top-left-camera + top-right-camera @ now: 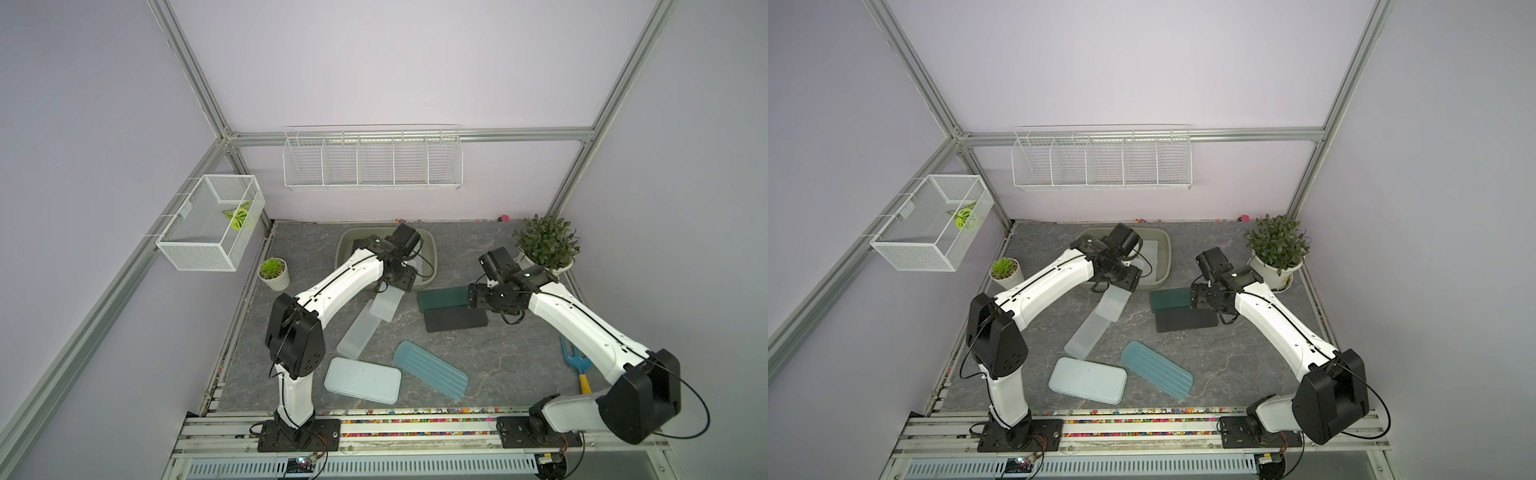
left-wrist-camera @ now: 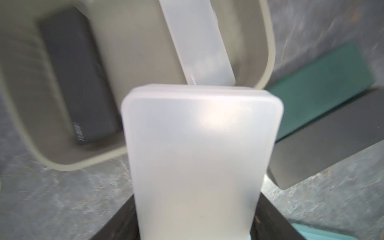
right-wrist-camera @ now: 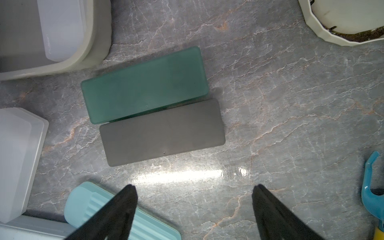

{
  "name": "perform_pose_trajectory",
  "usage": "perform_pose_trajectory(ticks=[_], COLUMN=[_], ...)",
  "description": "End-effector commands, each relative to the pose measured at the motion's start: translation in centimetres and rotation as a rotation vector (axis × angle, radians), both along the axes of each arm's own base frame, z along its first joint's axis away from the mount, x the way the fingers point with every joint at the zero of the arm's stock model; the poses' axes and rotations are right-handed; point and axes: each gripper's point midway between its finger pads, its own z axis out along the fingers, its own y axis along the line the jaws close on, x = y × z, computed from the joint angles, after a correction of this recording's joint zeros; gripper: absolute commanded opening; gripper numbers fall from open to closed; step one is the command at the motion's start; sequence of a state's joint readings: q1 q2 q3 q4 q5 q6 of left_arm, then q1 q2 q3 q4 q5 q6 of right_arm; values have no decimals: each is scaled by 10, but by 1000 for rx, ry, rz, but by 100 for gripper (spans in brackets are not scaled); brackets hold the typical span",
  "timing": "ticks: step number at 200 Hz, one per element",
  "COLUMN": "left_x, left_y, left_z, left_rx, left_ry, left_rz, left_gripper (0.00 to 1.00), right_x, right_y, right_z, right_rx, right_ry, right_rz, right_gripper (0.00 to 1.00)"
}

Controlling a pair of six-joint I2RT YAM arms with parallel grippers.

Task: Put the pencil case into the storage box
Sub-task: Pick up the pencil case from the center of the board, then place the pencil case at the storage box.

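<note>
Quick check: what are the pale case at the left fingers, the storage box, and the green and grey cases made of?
Pale case: frosted translucent plastic, likely; light glows through it. Storage box: opaque olive-beige moulded plastic, smooth, rounded rim. Green case: frosted, slightly translucent plastic, matte. Grey case: opaque, matte; plastic or rubbery coating, cannot tell.

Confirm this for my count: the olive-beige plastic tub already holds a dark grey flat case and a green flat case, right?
No: beside the dark grey flat case, the olive-beige plastic tub holds a frosted white translucent case, not a green one. The left wrist view shows it; the green frosted case lies outside it.
</note>
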State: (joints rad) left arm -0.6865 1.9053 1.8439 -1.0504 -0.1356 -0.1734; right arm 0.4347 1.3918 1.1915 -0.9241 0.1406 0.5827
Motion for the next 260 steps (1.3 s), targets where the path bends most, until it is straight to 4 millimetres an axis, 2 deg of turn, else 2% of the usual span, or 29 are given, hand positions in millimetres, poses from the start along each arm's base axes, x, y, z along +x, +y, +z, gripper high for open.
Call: perform_pose_trajectory(ticks=[1,24,36,49,77,139,176,205,228,260], left_x=[39,92,114,134,157,187,193,195,194,193], left_y=[26,34,35,35,29,10,4,-1,-2,-5], left_z=[24,39,40,33,10,-51,-86,-109,-120,-126], left_rx=[23,-11,-26,-43,-63,-106,-147,-198,-209,-232], left_ry=[-57,-128,-154,-175,-183,-135,-73,-21,7,33], left_rz=[59,128,157,176,201,221,234,247,249,240], left_gripper=[63,63,63,63,63,64,65,74,80,88], right_x=[4,4,2,1,2,6,8,10,12,15], right_y=[1,4,6,8,10,14,14,13,13,13], right_z=[9,7,4,2,-1,-9,-13,-15,-16,-15], right_rx=[11,26,32,38,45,49,49,47,47,48], right_ry=[-22,-5,8,17,28,54,66,75,78,77], right_rz=[4,14,18,23,28,36,36,34,31,25], right_gripper=[91,91,91,91,91,91,91,91,91,91])
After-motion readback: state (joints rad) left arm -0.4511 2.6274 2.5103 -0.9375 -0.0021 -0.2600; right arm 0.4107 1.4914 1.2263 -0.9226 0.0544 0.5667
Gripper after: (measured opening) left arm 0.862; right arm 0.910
